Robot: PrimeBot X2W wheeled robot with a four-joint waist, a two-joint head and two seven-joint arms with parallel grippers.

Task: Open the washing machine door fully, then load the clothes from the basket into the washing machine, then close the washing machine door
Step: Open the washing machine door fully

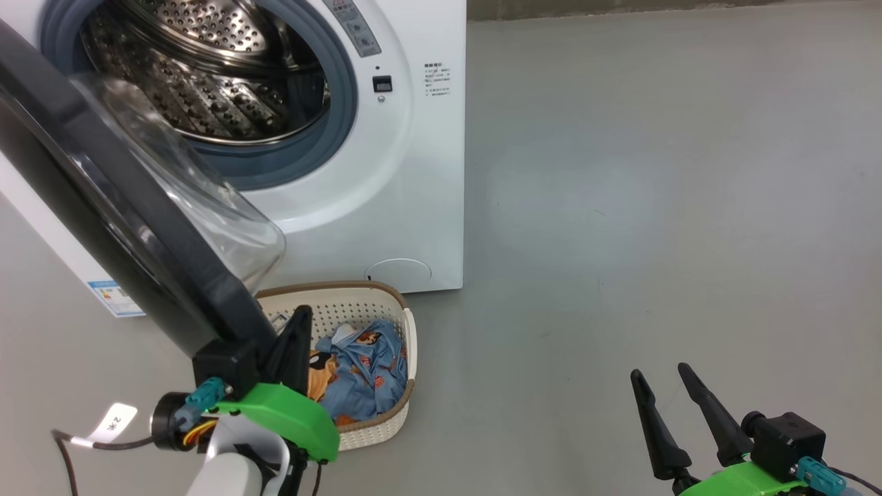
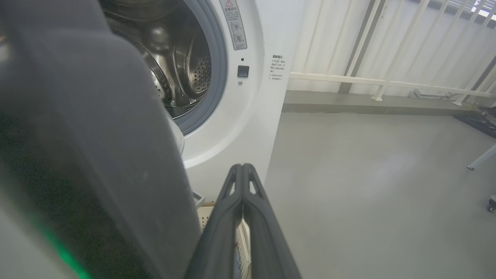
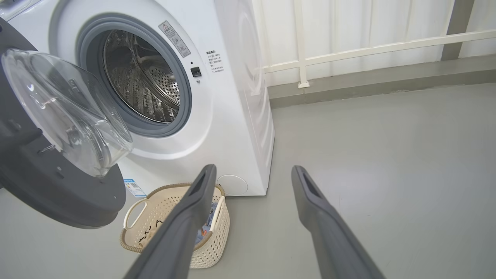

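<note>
The washing machine [image 1: 413,172] stands at the upper left with its steel drum [image 1: 207,69] exposed. The washing machine door [image 1: 103,207] is swung out toward me, its black rim running diagonally and its glass bowl [image 1: 207,200] bulging to the right. Below it on the floor sits the basket [image 1: 406,331], holding the clothes [image 1: 372,372], a blue printed fabric. My left gripper [image 1: 300,320] is shut on nothing, right beside the door's lower rim edge [image 2: 97,155] and above the basket. My right gripper [image 1: 658,372] hangs open over bare floor, far right of the basket [image 3: 162,190].
Grey floor [image 1: 654,207] stretches to the right of the machine. A white railing [image 3: 348,50] and a low kerb run along the back wall. A blue label sticker [image 1: 114,296] shows on the machine's lower front. A table leg and a caster [image 2: 491,203] stand at the far right.
</note>
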